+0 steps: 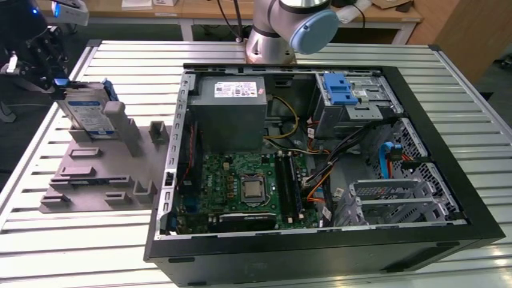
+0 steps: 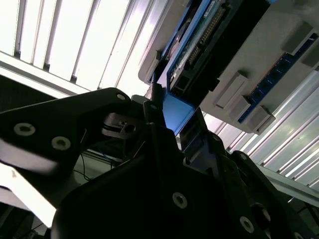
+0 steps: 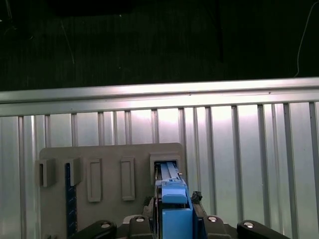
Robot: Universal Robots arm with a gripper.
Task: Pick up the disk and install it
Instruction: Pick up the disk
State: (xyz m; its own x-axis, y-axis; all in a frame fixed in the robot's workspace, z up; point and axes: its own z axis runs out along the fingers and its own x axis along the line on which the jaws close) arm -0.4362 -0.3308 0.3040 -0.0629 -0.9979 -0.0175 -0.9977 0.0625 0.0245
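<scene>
The disk (image 1: 86,114), silver with a white-and-blue label in a blue carrier, stands on edge in a slot of the grey holder (image 1: 96,180) at the exterior view's left, outside the computer case. My gripper (image 1: 59,85) is at its upper far end, shut on the blue end tab. In the first wrist view the blue tab (image 3: 174,206) sits between the black fingers of the gripper (image 3: 172,199), above the holder's slot (image 3: 167,167). The second wrist view shows the gripper (image 2: 175,117) clamping the same tab (image 2: 172,109) from both sides, with the disk's connector edge (image 2: 199,55) beyond.
The open computer case (image 1: 448,240) lies on the slatted metal table (image 1: 80,252). Inside are the grey power supply (image 1: 232,108), the motherboard (image 1: 248,186) and a drive cage with a blue latch (image 1: 340,90). The arm's base (image 1: 280,30) stands behind the case.
</scene>
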